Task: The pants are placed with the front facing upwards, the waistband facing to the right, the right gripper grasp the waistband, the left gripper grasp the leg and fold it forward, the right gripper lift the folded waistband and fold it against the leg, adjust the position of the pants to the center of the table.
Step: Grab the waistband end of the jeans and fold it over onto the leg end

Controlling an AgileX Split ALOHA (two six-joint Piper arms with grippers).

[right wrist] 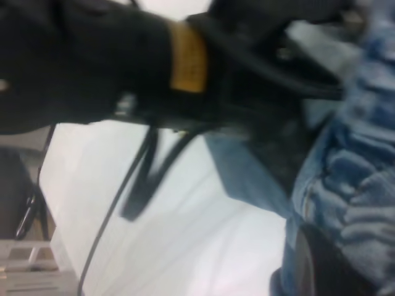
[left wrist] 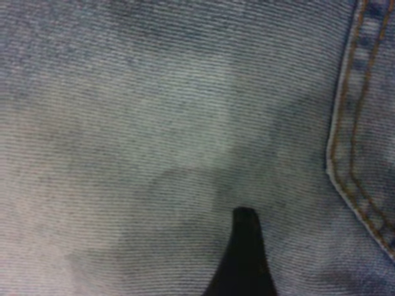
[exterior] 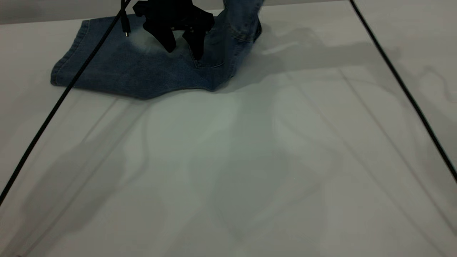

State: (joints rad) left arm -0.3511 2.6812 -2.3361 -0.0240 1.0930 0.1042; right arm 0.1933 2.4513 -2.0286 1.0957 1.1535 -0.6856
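Note:
The blue denim pants (exterior: 135,67) lie at the far left of the white table (exterior: 250,160). One leg is flat, with its hem cuff (exterior: 68,59) pointing left. My left gripper (exterior: 184,51) stands open on the pale faded oval (left wrist: 185,123), both tips down on the denim; only one finger (left wrist: 244,259) shows in the left wrist view. The right part of the pants (exterior: 242,18) is pulled up off the table and runs out of the exterior view. The right wrist view shows my right gripper (right wrist: 336,253) shut on the ruched waistband (right wrist: 364,185).
Two black cables cross the table, one at the left (exterior: 53,110) and one at the right (exterior: 403,89). A loose plug (exterior: 125,30) hangs over the leg. The left arm (right wrist: 123,61) fills the right wrist view close to the waistband.

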